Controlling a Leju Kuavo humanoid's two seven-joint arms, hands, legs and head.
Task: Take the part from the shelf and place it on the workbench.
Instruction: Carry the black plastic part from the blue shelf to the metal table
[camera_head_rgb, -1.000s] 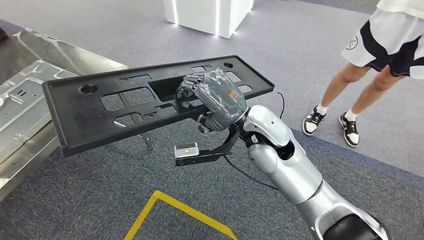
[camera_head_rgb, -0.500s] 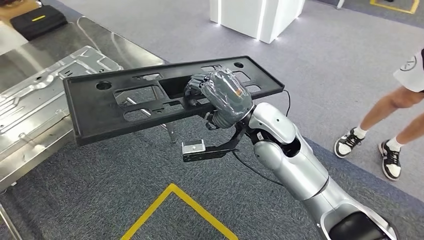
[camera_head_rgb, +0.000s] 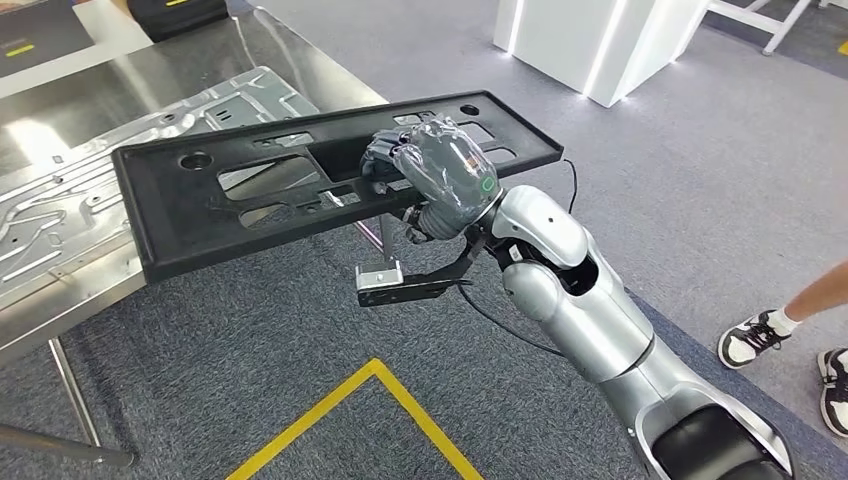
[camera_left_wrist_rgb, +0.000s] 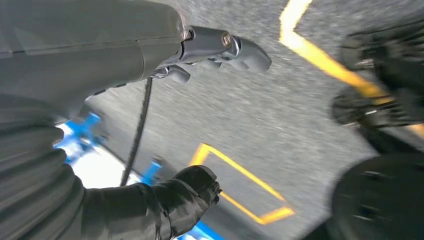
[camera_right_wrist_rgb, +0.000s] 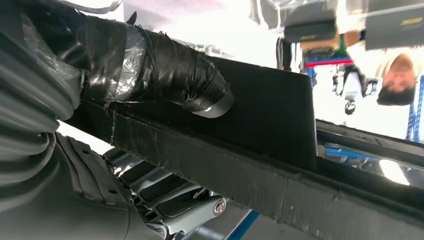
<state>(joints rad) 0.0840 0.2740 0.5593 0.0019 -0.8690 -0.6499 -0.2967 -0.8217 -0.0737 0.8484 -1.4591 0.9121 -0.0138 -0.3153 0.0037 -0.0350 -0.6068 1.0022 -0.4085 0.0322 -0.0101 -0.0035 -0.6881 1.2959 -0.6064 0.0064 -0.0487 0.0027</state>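
Part (camera_head_rgb: 200, 215): long black flat panel, raised rim along its edges, several rectangular cut-outs and a round hole near each end. One wide opening sits near the middle. Matte, plastic-looking.

Right hand (camera_head_rgb: 432, 180) grips the part at that middle opening — fingers hooked over the edge, grey back of the hand facing up. In the right wrist view a dark taped thumb (camera_right_wrist_rgb: 170, 80) presses on the black panel (camera_right_wrist_rgb: 260, 120) while the other fingers lie under its rim. Clamped firmly on the part.

The part is held in the air, tilted slightly, its far end over the edge of the steel workbench (camera_head_rgb: 190, 75) and above the embossed sheet-metal panel (camera_head_rgb: 90, 190) lying there. No contact with the bench can be made out.

Left hand (camera_left_wrist_rgb: 150, 210) hangs above grey carpet with yellow floor tape (camera_left_wrist_rgb: 240, 175); nothing is in it, the thumb and fingers apart.

Against the frame a second ago — the whole view has swung: the workbench now takes more of the upper left, the white pillar (camera_head_rgb: 600, 45) has slid right, and of the person only a leg and shoes (camera_head_rgb: 790, 335) show at the right edge. The grip on the part looks unchanged.
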